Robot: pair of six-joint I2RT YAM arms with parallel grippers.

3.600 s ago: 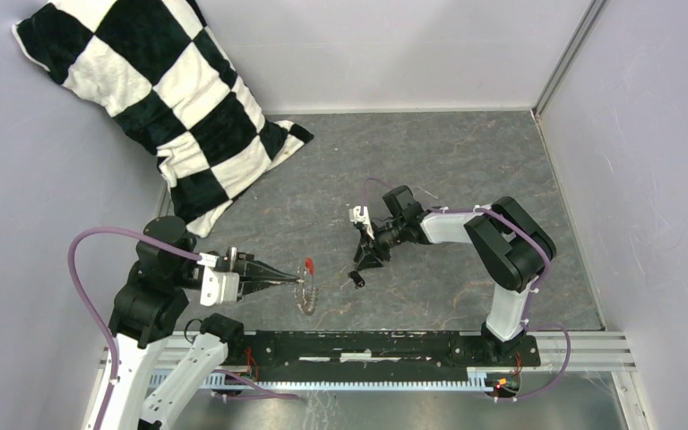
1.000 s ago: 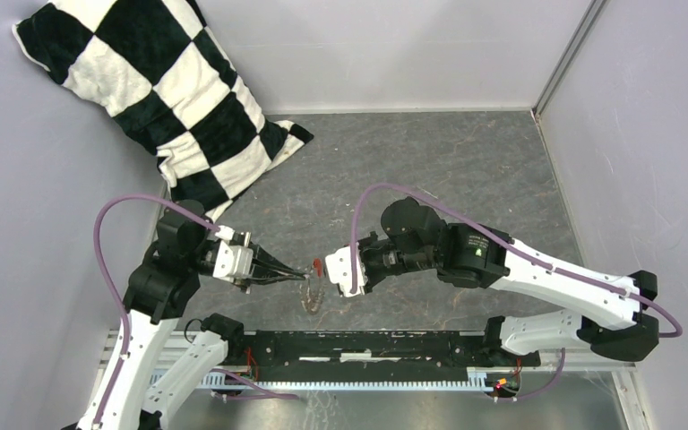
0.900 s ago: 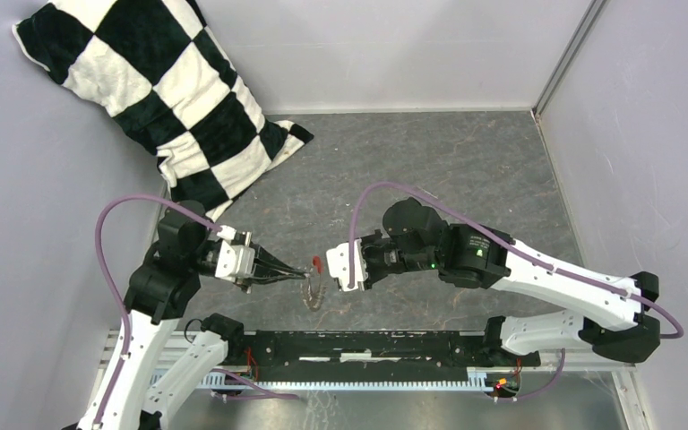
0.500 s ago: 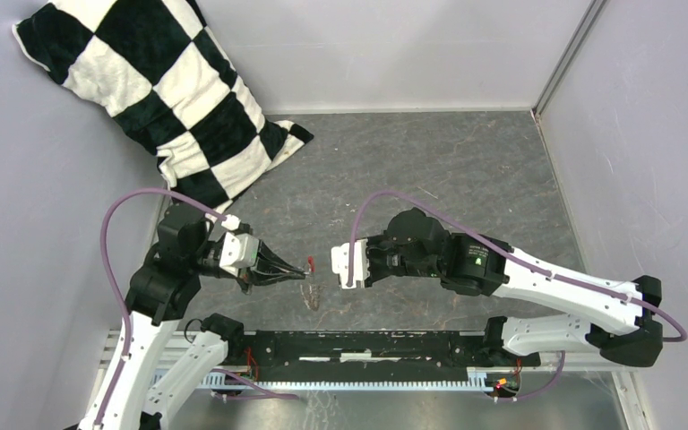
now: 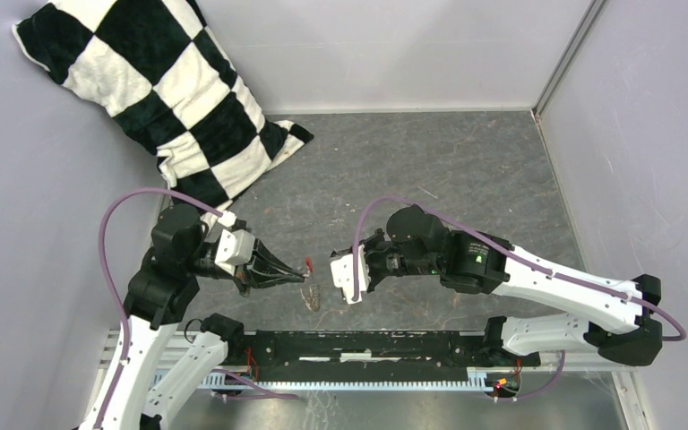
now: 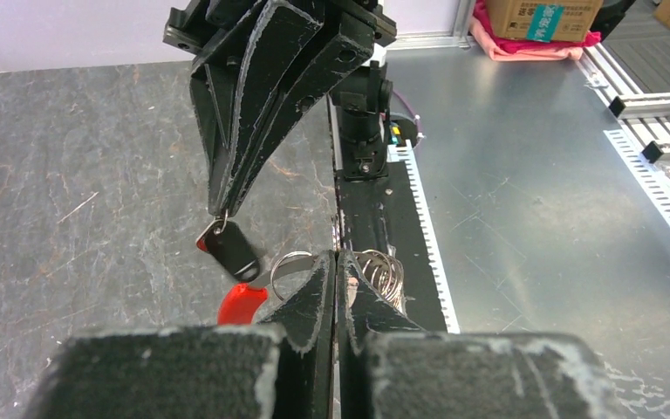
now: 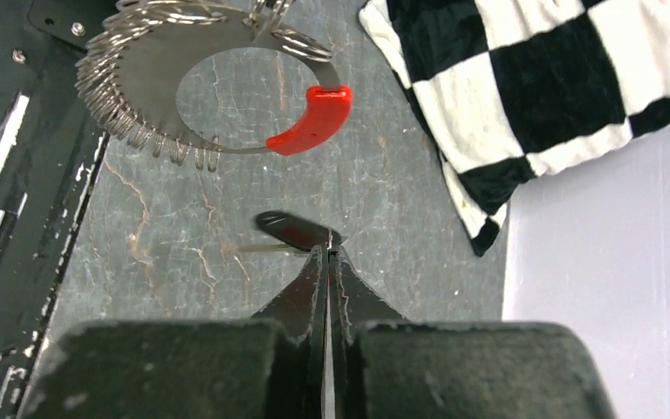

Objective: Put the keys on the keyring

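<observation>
The key (image 6: 234, 251), a tiny one with a black head and a short silver blade, dangles from the tips of the right gripper (image 6: 221, 209). The fingers are pressed fully together on the small wire ring through its head. It hangs just beside the keyring (image 6: 290, 262) but is not on it, and the right wrist view shows a gap between the two. Pinching it by the small ring likely leaves most of the key free to be worked onto the wire.

The keyring appears to be held up off the table, pinched at its rim by the left gripper (image 6: 336, 260), whose fingers are closed with no gap. The loop spreads to both sides of those tips. Many small silvery rings crowd one arc, and the red tag (image 7: 310, 118) sits at the end of the bare stretch. Held this way, the loop faces the right gripper flat on, which I judge is meant to keep it steady and offer that bare stretch for threading.

Around them is the grey, stone-patterned table (image 5: 466, 170). A black-and-white checked pillow (image 5: 170, 98) leans in the far left corner, well apart from the work.

No writing shows on the key or the tag. A cardboard box (image 6: 545, 13) beyond the table's edge has a blue-green label, but its print is too small to read.
</observation>
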